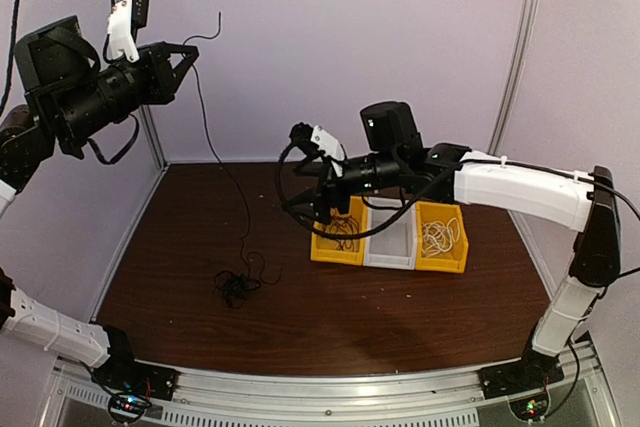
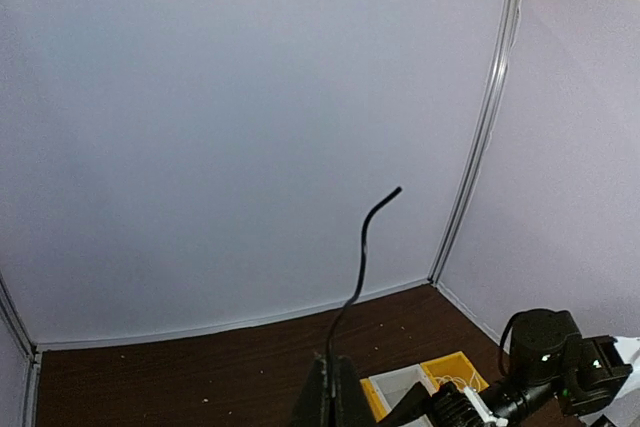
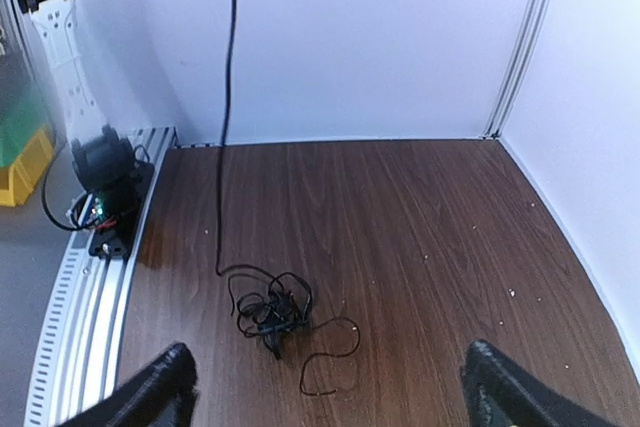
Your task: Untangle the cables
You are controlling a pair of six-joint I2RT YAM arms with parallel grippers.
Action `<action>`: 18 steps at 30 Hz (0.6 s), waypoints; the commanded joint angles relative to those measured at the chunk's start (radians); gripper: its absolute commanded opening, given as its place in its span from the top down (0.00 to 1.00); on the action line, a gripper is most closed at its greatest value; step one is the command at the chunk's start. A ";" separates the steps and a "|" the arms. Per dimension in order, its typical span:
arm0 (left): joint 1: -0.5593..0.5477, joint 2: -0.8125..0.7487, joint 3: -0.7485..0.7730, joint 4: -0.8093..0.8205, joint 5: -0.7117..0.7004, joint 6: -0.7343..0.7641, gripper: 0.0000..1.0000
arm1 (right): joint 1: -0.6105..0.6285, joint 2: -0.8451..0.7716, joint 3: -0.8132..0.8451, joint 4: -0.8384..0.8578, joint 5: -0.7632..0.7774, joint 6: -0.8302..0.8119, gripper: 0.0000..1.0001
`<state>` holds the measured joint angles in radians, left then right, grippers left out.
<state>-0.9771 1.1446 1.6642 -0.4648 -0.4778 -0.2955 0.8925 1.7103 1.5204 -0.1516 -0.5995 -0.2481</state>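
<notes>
Two end effectors can be seen. The left end effector point(image 1: 188, 59) is up high on the left side. Its fingers are pressed together on one black cable point(image 1: 232, 182). In the left wrist view, a short bit of that cable point(image 2: 360, 267) sticks up past the left end effector point(image 2: 333, 362) and bends near its tip. The rest of the cable hangs down in one long line to the brown desk point(image 1: 350, 322). There it runs into one tangle point(image 1: 236, 287) of black loops lying flat on the wood.

The right end effector point(image 1: 308, 175) hangs in the air over the middle of the desk, and its two fingers are spread wide with nothing between them. In the right wrist view, the tangle point(image 3: 270, 309) lies on the desk ahead of the right end effector point(image 3: 330, 387), well apart from both fingers point(image 3: 165, 387).

Three bins point(image 1: 390, 257) stand in one row just below the right end effector, touching side by side. Two are yellow and the one between them is grey. The left yellow one holds some dark cables point(image 1: 343, 230). The right yellow one holds a white cable point(image 1: 440, 237). The bins are to the right of the tangle and well apart from it.
</notes>
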 commanded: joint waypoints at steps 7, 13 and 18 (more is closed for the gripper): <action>-0.002 -0.026 0.057 0.004 0.011 -0.017 1.00 | 0.060 0.205 -0.088 0.161 -0.069 0.000 0.28; -0.003 -0.012 0.130 0.003 0.037 -0.022 1.00 | 0.123 0.396 0.035 0.215 -0.066 0.067 0.37; -0.003 0.012 0.193 0.004 0.045 -0.006 1.00 | 0.170 0.561 0.170 0.190 0.018 0.048 0.35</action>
<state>-0.9771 1.1397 1.8038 -0.4896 -0.4557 -0.3077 1.0306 2.1857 1.5990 0.0128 -0.6464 -0.2062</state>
